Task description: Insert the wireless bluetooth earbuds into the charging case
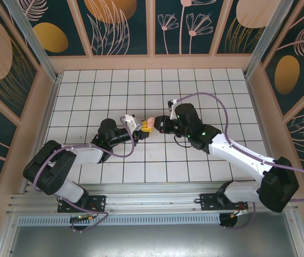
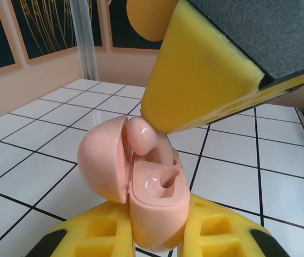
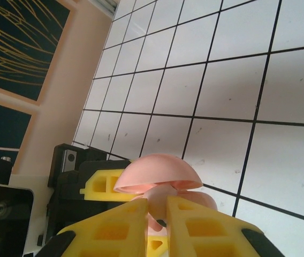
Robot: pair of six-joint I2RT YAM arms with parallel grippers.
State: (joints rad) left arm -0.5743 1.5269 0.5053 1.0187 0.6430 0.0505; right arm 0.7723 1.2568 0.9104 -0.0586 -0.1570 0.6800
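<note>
The charging case (image 2: 158, 210) is pale pink and stands between the yellow fingers of my left gripper (image 2: 160, 238), which is shut on it. Its lid (image 2: 101, 160) hangs open to the left, and the near hollow (image 2: 168, 182) is bare. One pink earbud (image 2: 144, 134) sits at the far hollow, pinched by my right gripper (image 3: 162, 206), whose yellow finger (image 2: 205, 69) reaches down from the upper right. In the right wrist view the earbud (image 3: 165, 198) shows between the fingertips, under the open lid (image 3: 157, 170). From above, both grippers (image 1: 139, 132) (image 1: 157, 125) meet at the case (image 1: 148, 123).
White gridded table (image 1: 195, 91) spreads around the grippers, with patterned walls (image 1: 120, 27) on three sides. The left gripper's black body (image 3: 69, 176) lies just left of the case in the right wrist view.
</note>
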